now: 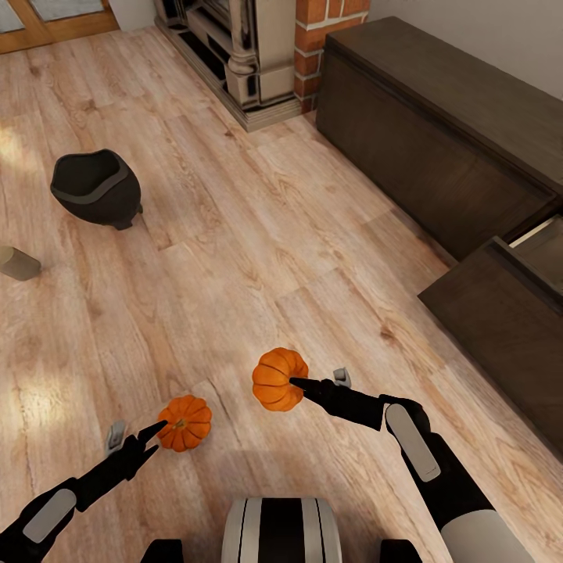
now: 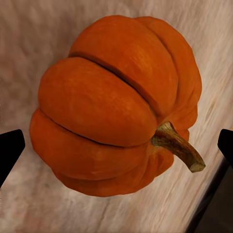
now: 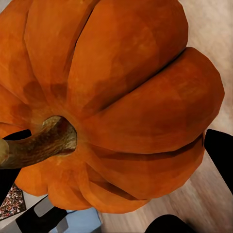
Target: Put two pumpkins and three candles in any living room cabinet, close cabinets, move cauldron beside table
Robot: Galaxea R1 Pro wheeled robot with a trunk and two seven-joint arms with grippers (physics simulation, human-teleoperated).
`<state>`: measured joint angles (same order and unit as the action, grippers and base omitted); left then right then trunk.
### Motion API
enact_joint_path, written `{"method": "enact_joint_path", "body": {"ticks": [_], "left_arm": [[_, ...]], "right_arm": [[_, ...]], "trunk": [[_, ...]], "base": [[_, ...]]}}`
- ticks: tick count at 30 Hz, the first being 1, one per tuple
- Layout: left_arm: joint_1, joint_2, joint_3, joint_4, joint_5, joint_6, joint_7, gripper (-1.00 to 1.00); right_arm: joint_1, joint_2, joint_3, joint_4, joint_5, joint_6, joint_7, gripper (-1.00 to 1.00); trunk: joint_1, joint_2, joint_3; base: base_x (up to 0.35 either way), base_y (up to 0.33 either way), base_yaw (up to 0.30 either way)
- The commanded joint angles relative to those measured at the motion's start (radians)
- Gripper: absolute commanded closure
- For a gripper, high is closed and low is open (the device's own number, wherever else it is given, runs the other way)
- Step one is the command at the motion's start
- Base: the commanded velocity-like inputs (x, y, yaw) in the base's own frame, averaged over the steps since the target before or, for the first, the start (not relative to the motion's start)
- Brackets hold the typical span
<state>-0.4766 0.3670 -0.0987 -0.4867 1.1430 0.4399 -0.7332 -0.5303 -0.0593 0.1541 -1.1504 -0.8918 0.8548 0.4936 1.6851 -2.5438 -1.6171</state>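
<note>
I had the right gripper clenched on one pumpkin, lifted above the floor, short of the cabinet's open drawer. The left gripper was spread around the second pumpkin, apparently not pinching. My worry: the round ribs could slip from the right fingertips during the swing to the drawer.

Soft, even daylight brightens the wooden floor, with pale sunlit patches at the head view's left edge; the cauldron casts a faint shadow. Wrist views look soft, their floor texture blurred
</note>
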Motion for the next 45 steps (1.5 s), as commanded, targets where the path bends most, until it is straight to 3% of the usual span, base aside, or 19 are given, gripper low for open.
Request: {"method": "enact_joint_path", "body": {"ticks": [1, 20, 26, 31, 35, 45], "left_arm": [[0.000, 0.001, -0.004, 0.000, 0.011, 0.008, 0.000, -1.00], [0.000, 0.001, -0.001, 0.003, 0.013, -0.010, 0.005, -1.00], [0.000, -0.002, -0.001, 0.003, 0.014, -0.011, 0.043, -1.00], [0.000, -0.004, -0.001, 0.003, 0.015, -0.011, 0.065, -1.00], [0.000, -0.006, -0.003, 0.002, 0.014, -0.012, 0.068, -1.00], [0.000, -0.008, -0.005, 0.002, 0.012, -0.012, 0.068, -1.00]], "right_arm": [[0.000, -0.001, 0.001, 0.000, -0.001, 0.003, 0.003, 1.00], [0.000, -0.001, 0.000, 0.001, -0.002, 0.003, 0.004, 1.00], [0.000, -0.001, -0.001, 0.001, -0.002, 0.003, 0.004, 1.00], [0.000, -0.001, -0.001, 0.001, -0.002, 0.003, 0.005, 1.00], [0.000, -0.001, -0.001, 0.001, -0.002, 0.003, 0.005, 1.00], [0.000, -0.001, -0.001, 0.001, -0.002, 0.003, 0.005, 1.00]], "trunk": [[0.000, 0.000, -0.001], [0.000, 0.000, -0.001], [0.003, -0.002, -0.024], [0.003, -0.002, -0.024], [0.004, -0.003, -0.039], [0.004, -0.003, -0.039]], "base": [[0.000, 0.000, 0.000], [0.000, 0.000, 0.000], [0.000, 0.000, 0.000], [0.000, 0.000, 0.000], [0.000, 0.000, 0.000], [0.000, 0.000, 0.000]]}}
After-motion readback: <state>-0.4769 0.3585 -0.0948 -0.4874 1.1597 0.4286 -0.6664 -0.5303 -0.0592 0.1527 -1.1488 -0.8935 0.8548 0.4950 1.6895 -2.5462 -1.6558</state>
